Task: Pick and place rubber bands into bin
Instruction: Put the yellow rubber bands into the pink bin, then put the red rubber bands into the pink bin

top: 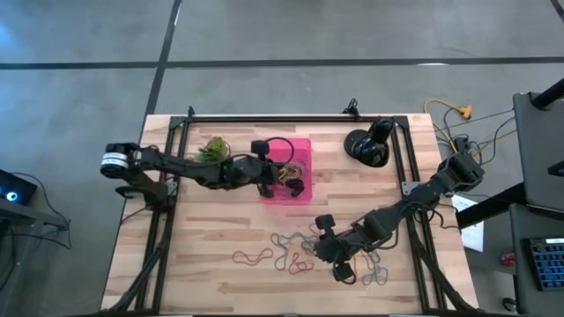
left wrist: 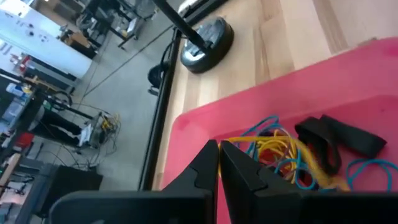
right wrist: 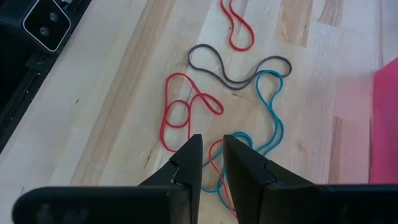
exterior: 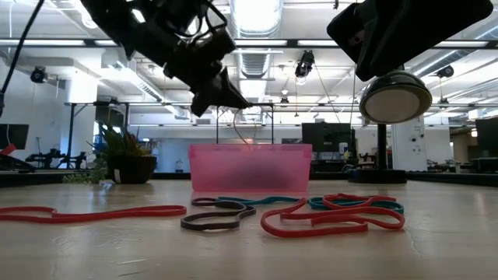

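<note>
The pink bin [top: 304,146] [exterior: 249,167] sits at the table's far middle and holds several rubber bands [left wrist: 280,149] in yellow, blue and black. My left gripper [top: 278,164] [exterior: 233,99] [left wrist: 219,148] hovers over the bin, shut on a yellow band. More rubber bands [top: 295,255] [exterior: 327,214] [right wrist: 236,68], red, grey and teal, lie flat on the wood nearer the table's near edge. My right gripper [top: 339,264] [right wrist: 212,146] is above them, raised off the table, slightly open and touching nothing. My left gripper pinches a thin yellow band strand [left wrist: 233,142] between its two fingertips, coming from above at a slant. The band [exterior: 243,131] hangs below the fingers down into the bin, and its other end runs into the pile of bands there.
A round black object [top: 366,145] [left wrist: 205,40] stands right of the bin near the far edge. A small green plant [top: 211,150] [exterior: 120,152] sits left of the bin. Black frame rails run along the table's left, right and far sides.
</note>
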